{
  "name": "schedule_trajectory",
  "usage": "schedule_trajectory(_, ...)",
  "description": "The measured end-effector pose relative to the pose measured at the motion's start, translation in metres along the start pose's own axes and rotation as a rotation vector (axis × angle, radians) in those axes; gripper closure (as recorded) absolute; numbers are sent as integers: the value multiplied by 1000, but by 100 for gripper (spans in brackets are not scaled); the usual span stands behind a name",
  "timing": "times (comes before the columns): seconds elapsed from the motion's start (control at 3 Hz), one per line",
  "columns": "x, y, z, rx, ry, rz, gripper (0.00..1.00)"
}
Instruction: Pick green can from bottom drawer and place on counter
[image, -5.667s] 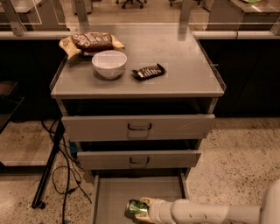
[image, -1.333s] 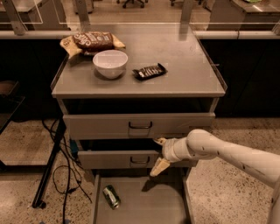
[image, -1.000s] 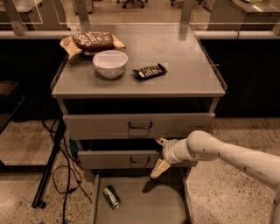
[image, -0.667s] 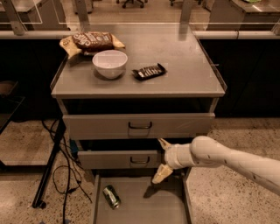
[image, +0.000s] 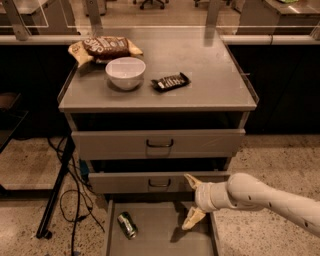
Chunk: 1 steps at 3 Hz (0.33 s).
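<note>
The green can (image: 127, 225) lies on its side on the floor of the open bottom drawer (image: 162, 237), near its left wall. My gripper (image: 191, 202) hangs above the right part of the drawer, to the right of the can and apart from it. Its two tan fingers (image: 192, 219) are spread wide and hold nothing. The white arm reaches in from the lower right. The counter (image: 210, 85) is the grey top of the cabinet above.
On the counter stand a white bowl (image: 125, 72), a chip bag (image: 105, 47) and a black candy bar wrapper (image: 170, 82). The two upper drawers (image: 159, 145) stick out slightly above the gripper. A black stand and cables (image: 60, 190) sit on the floor at left.
The can has been let go and lies at the drawer's left. The gripper rose to the middle drawer's height, and has since lowered slightly and shifted right, still open.
</note>
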<state>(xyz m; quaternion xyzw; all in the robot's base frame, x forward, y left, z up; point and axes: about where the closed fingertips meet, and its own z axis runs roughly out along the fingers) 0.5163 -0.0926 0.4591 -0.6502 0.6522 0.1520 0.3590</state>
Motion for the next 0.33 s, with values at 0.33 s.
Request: schedule_trajectory(0.33, 0, -2, 1, 2, 1, 10, 0)
